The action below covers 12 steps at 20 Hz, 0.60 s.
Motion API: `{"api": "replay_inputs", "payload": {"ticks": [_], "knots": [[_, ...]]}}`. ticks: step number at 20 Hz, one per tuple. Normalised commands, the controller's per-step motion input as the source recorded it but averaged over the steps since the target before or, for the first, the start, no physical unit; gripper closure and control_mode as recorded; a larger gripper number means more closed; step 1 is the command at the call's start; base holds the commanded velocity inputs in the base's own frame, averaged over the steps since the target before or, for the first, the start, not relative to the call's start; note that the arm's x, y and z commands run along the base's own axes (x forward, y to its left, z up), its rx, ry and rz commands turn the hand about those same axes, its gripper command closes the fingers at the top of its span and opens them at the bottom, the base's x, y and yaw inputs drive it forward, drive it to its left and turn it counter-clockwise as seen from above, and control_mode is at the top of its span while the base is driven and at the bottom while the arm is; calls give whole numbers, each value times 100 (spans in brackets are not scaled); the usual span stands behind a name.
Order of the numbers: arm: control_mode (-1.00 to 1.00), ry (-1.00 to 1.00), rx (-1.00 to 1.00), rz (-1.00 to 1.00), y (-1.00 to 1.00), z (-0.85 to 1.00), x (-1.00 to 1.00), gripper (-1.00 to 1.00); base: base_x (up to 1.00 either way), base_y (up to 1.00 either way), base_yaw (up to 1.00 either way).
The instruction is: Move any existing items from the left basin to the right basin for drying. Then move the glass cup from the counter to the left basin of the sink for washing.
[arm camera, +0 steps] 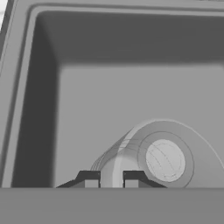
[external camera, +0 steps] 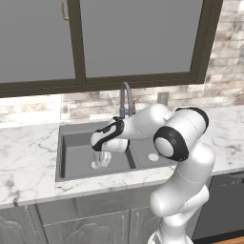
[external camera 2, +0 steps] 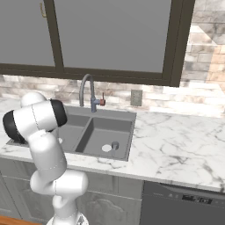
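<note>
The gripper (arm camera: 111,179) fingers clasp the glass cup (arm camera: 131,153) over the left basin (arm camera: 109,100) drain (arm camera: 165,160).

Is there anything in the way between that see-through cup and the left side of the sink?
Nothing visible. The claw grips the glass cup low over the left basin, above its white drain, with bare dark floor around it.

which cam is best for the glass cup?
Hand view: the glass cup fills the lower frame at the gripper, over the left basin drain. Left base view shows it small under the hand. Right base view: arm blocks that spot.
</note>
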Motion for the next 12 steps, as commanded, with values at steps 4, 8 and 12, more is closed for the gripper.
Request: {"api": "replay_inputs", "payload": {"ticks": [4,8,12], "knots": [[-100,0,-2,0,18,-12,10,100,0,0,0],[-100,0,-1,0,8,-9,19,100,0,0,0],[-100,0,0,0,1,-7,27,100,0,0,0]]}}
